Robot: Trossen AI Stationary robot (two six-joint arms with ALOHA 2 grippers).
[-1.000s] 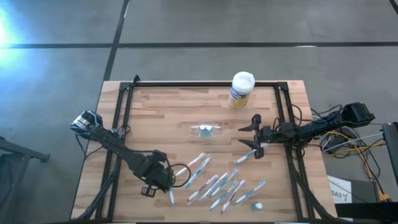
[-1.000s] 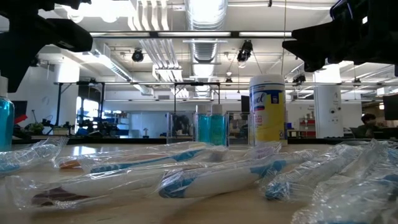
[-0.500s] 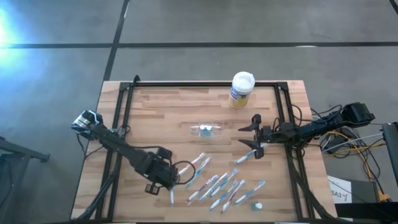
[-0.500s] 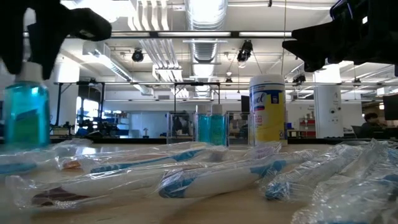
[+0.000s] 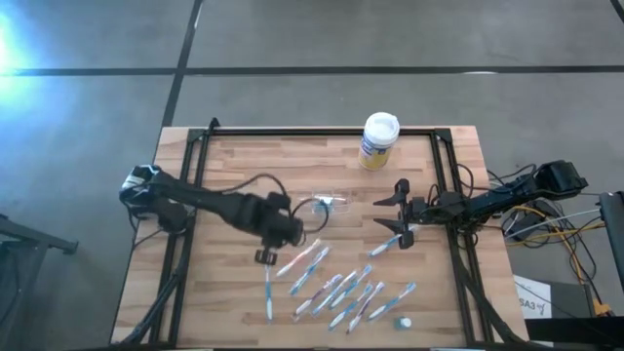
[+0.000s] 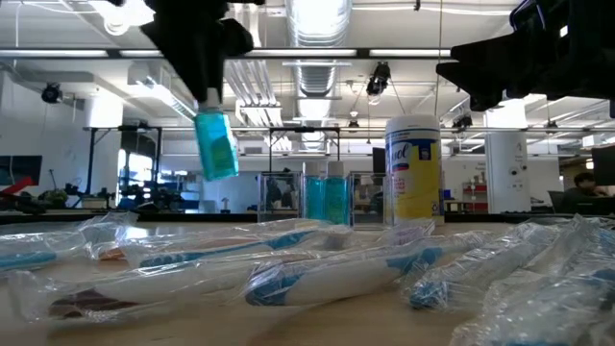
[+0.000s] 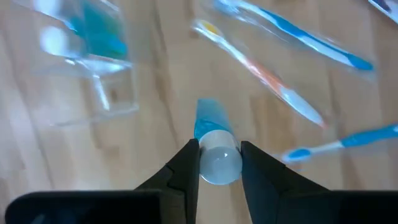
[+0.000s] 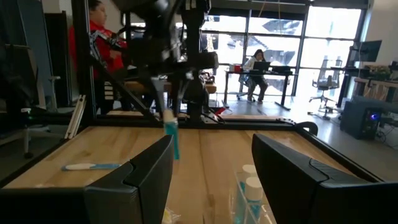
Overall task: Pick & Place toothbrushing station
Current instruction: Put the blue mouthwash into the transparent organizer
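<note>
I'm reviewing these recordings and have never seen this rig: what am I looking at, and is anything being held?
Two dark robot arms work at a wooden table. One picture looks straight down, one looks level across the tabletop, and one comes from each wrist. Wrapped toothbrushes lie scattered near the front, a clear holder sits mid-table, and a canister stands at the back. The left gripper is above the table beside the holder, shut on a small white-capped teal tube. The right gripper waits open at the right side, holding nothing.
</note>
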